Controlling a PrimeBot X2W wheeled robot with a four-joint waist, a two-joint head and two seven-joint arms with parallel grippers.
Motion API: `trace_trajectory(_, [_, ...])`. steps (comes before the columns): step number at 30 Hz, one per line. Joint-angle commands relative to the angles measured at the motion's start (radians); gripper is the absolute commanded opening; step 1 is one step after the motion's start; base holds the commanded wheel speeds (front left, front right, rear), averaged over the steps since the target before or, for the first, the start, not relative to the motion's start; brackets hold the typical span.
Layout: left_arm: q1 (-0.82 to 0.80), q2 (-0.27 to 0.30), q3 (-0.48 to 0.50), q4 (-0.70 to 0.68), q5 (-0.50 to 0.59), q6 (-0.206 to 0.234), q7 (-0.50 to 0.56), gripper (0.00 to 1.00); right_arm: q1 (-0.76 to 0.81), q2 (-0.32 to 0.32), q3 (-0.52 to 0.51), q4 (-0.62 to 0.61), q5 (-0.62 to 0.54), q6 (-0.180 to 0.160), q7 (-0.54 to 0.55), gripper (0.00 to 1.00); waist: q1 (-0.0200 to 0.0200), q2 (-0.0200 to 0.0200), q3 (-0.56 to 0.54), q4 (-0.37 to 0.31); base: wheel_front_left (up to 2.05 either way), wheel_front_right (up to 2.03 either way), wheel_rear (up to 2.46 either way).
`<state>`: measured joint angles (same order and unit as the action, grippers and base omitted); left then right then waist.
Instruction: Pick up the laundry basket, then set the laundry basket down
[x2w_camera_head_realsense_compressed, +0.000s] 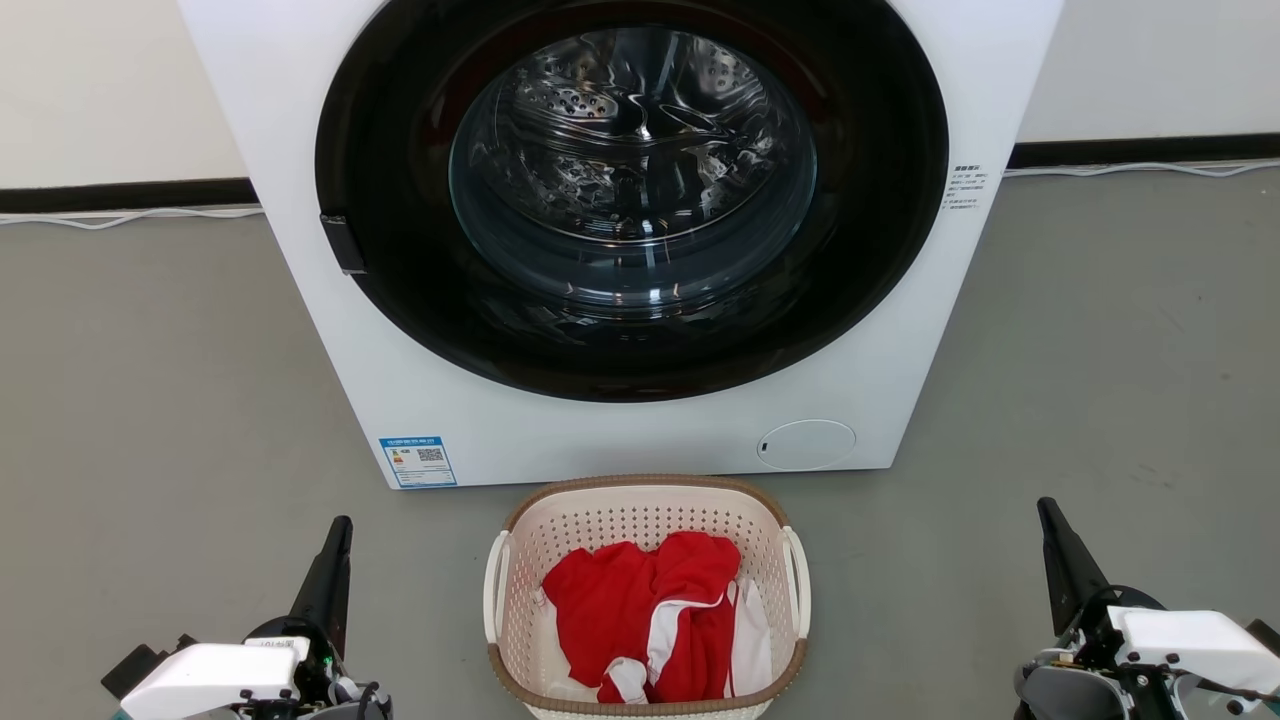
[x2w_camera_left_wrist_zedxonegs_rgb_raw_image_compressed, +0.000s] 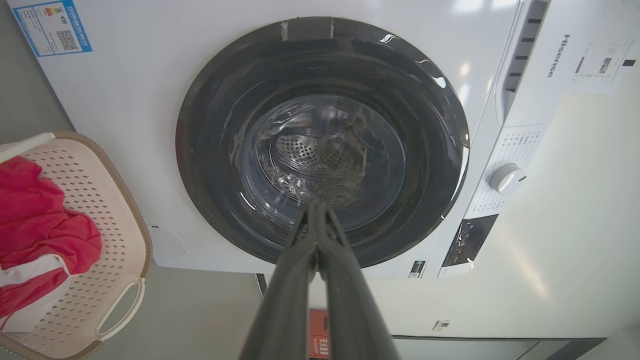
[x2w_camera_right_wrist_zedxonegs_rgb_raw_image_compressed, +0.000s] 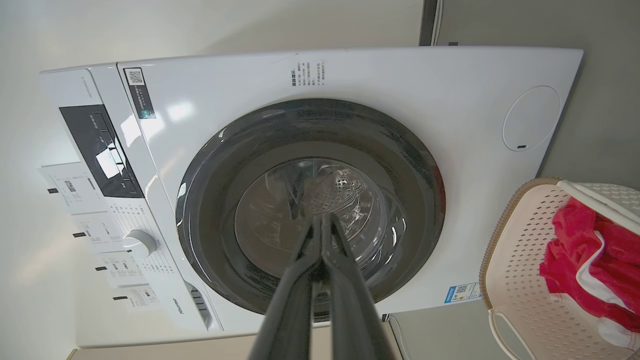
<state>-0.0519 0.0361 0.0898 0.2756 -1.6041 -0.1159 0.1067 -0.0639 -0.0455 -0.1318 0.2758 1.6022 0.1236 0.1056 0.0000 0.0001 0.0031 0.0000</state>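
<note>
The laundry basket (x2w_camera_head_realsense_compressed: 600, 520) stands on the grey floor just in front of the washer, cream-white and perforated with a brown rim and white loop handles on both sides. Red and white clothes (x2w_camera_head_realsense_compressed: 650, 610) lie inside it. My left gripper (x2w_camera_head_realsense_compressed: 343, 525) hangs shut at the lower left, well clear of the basket's left handle (x2w_camera_head_realsense_compressed: 494, 590). At the lower right, my right gripper (x2w_camera_head_realsense_compressed: 1046, 506) is shut too, apart from the right handle (x2w_camera_head_realsense_compressed: 797, 580). The basket (x2w_camera_left_wrist_zedxonegs_rgb_raw_image_compressed: 107, 235) sits at the left edge of the left wrist view, and the basket (x2w_camera_right_wrist_zedxonegs_rgb_raw_image_compressed: 520, 280) at the right edge of the right wrist view.
A white front-loading washer (x2w_camera_head_realsense_compressed: 620, 420) with a dark round door (x2w_camera_head_realsense_compressed: 630, 200) stands directly behind the basket. Bare grey floor (x2w_camera_head_realsense_compressed: 160, 400) lies to both sides. White cables (x2w_camera_head_realsense_compressed: 120, 218) run along the wall's black baseboard.
</note>
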Motion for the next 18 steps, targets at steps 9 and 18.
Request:
trace_trajectory(9, [-0.056,0.014,0.024,-0.03,-0.004,-0.015,0.007,0.0,-0.044,-0.005,0.018,-0.031,0.006,0.007,0.008,0.0,0.0,-0.0001,0.0,0.0,0.0,0.0,0.0])
trace_trajectory(18, [-0.056,0.014,0.024,-0.03,-0.004,-0.015,0.007,0.0,-0.044,-0.005,0.018,-0.031,0.006,0.007,0.008,0.0,0.0,-0.0001,0.0,0.0,0.0,0.0,0.0])
